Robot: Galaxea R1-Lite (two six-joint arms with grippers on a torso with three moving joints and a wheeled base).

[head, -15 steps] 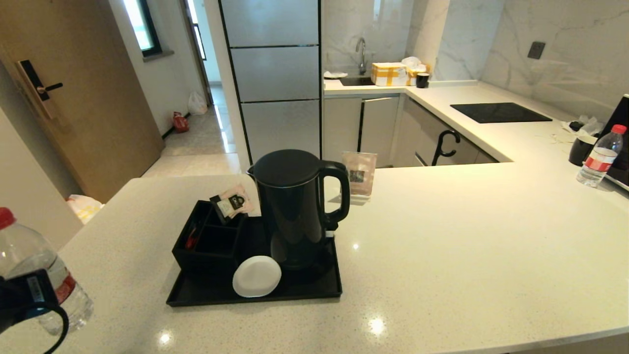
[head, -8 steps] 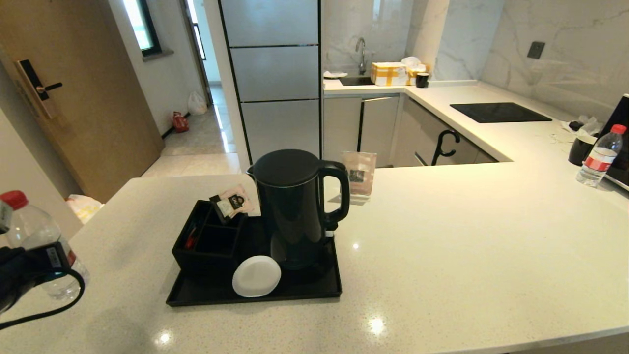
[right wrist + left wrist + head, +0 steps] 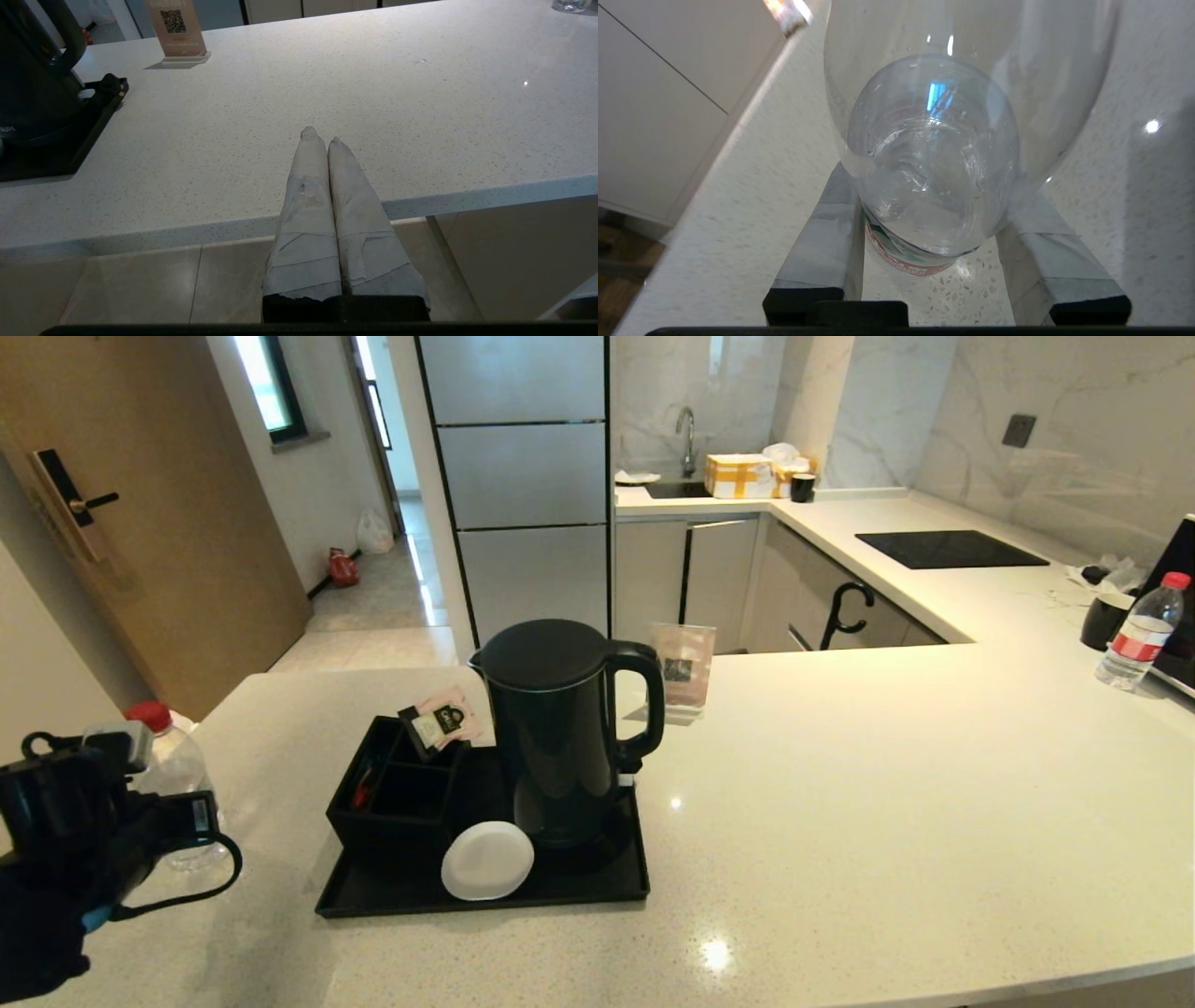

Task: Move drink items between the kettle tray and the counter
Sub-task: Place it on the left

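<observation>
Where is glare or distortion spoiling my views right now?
Head view: small ceiling-light glints on the counter, and straight edges bow toward the frame sides. Left wrist view: the bottle, held in the left hand, fills the frame and warps everything seen through it. Right wrist view: even light, one faint glint, shut right hand sharp.

Glossy black plastic kettle (image 3: 560,728), clear plastic water bottle (image 3: 934,154), glossy speckled stone counter (image 3: 887,784), matt black tray (image 3: 579,887).
</observation>
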